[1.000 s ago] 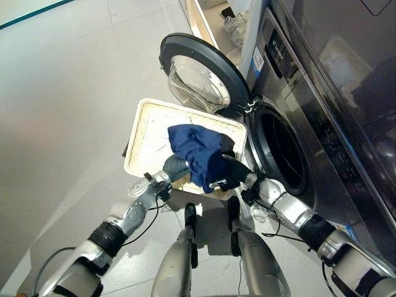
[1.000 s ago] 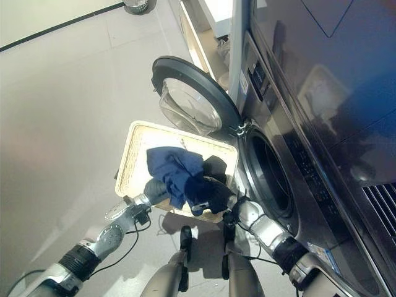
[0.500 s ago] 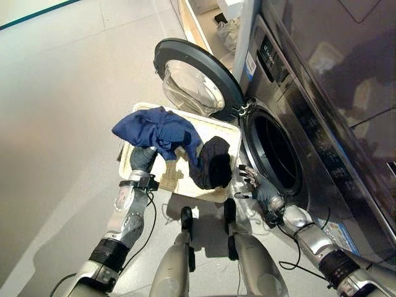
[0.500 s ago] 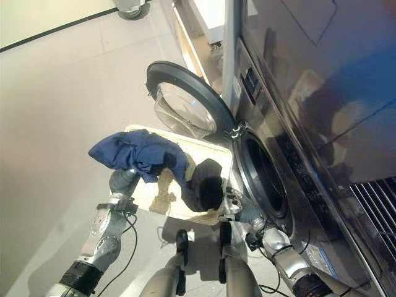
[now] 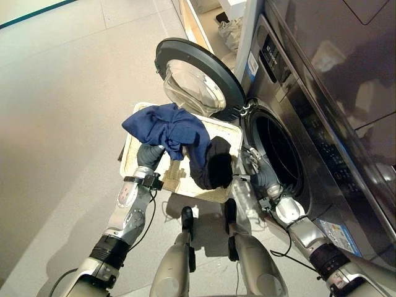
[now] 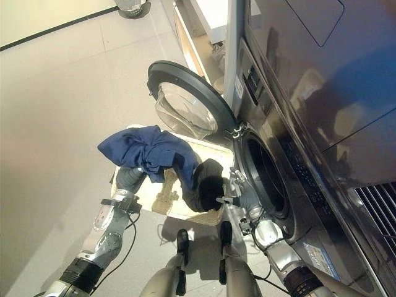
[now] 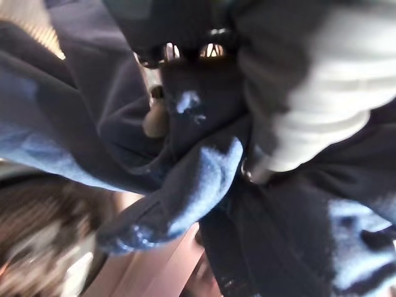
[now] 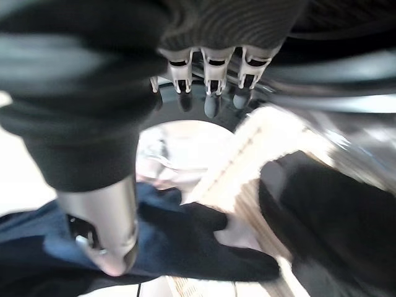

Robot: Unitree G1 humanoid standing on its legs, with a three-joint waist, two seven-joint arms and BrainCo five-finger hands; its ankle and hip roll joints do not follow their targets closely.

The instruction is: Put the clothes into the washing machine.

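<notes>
- Two hands work beside the open washing machine (image 5: 291, 154) in the left eye view: the left hand (image 5: 150, 152), largely under cloth, lifts a blue garment (image 5: 167, 127) above the cream basket (image 5: 133, 139); a dark garment (image 5: 213, 164) hangs from it over the basket's near rim.
- Right eye view: the right hand (image 6: 237, 192) sits by the drum opening, fingers spread, holding nothing.
- Left wrist view: fingers (image 7: 297, 133) are curled into blue folds, gripping them.
- Right wrist view: straight fingers (image 8: 210, 83) point toward the round door (image 8: 185, 142).
- Risk, as judged: the trailing dark piece could snag on the basket rim or slip to the floor short of the drum.
</notes>
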